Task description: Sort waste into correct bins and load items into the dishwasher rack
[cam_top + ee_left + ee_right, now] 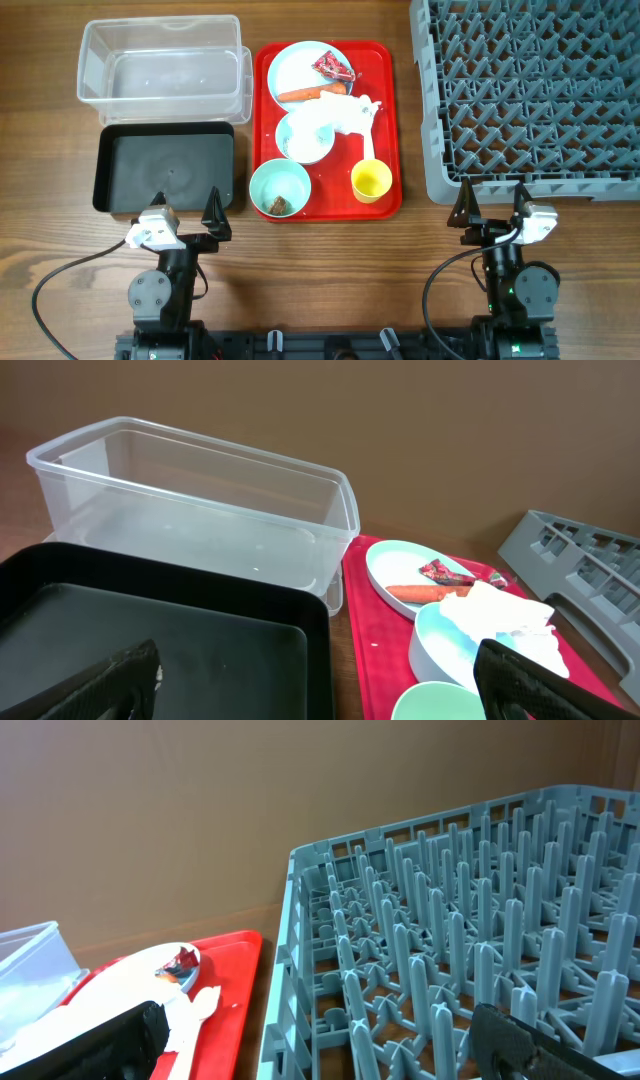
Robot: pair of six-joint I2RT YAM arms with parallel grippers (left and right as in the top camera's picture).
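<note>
On the red tray (388, 110) a light-blue plate (295, 65) carries a red wrapper (333, 68) and a carrot (312, 93). Below it, a white napkin (345, 115) spills over a light-blue bowl (300, 140). A pale green bowl (268, 180) holds a brown lump (278, 205), with a yellow cup (371, 181) to its right. The clear tub (160, 60) and black tray (165, 170) lie left, the grey rack (530, 188) right. My left gripper (186, 205) is open before the black tray (150, 630). My right gripper (491, 205) is open before the rack (300, 920).
Both arm bases stand at the table's front edge, with black cables looping beside each. A brown wall rises behind the table in both wrist views. Bare wood separates the red tray (230, 970) from the rack.
</note>
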